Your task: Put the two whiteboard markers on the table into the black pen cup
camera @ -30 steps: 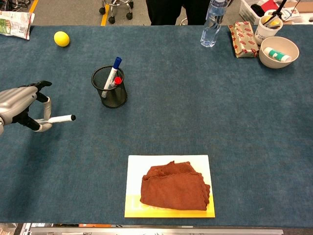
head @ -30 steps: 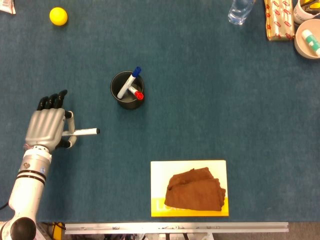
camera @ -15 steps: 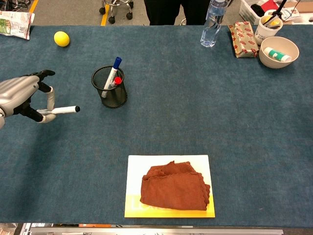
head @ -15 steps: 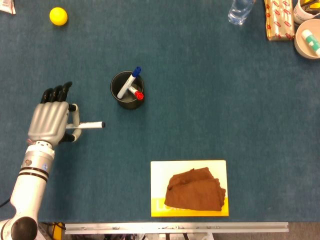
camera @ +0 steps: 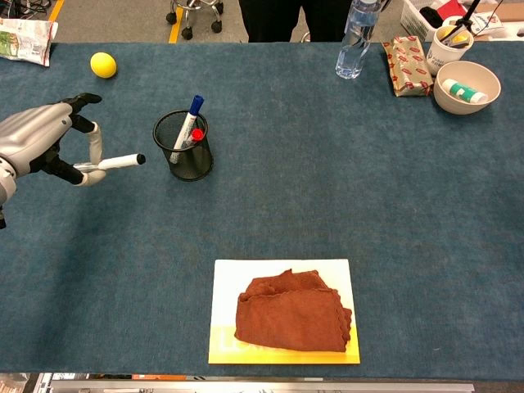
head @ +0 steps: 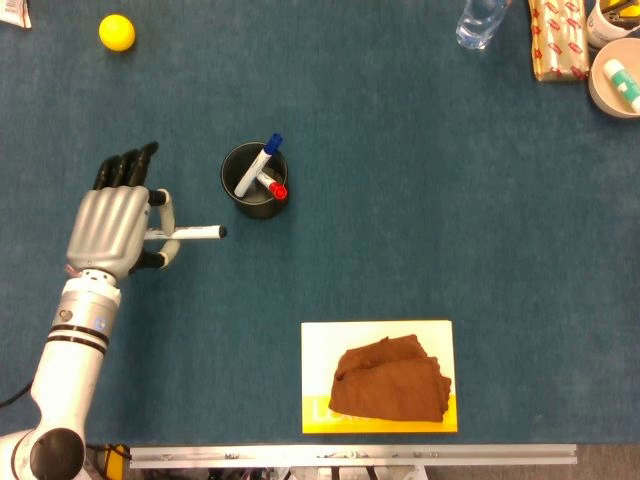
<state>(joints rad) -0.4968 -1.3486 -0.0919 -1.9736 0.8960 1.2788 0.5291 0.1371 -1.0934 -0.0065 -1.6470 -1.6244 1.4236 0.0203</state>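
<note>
Pinching black-tipped marker (head: 192, 234) btwn thumb & finger, left hand (head: 112, 225); others spread.

Black-capped white marker (head: 193, 233) level beside black mesh pen cup (head: 253, 181) with blue- and red-capped markers.

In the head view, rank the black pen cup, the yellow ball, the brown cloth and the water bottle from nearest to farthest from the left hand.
Measured from the left hand:
1. Black pen cup, just to its right, slightly further up the table.
2. Yellow ball, far corner on the hand's side.
3. Brown cloth, on the yellow-and-white board at the near edge, toward the right.
4. Water bottle, far edge, well to the right.
</note>
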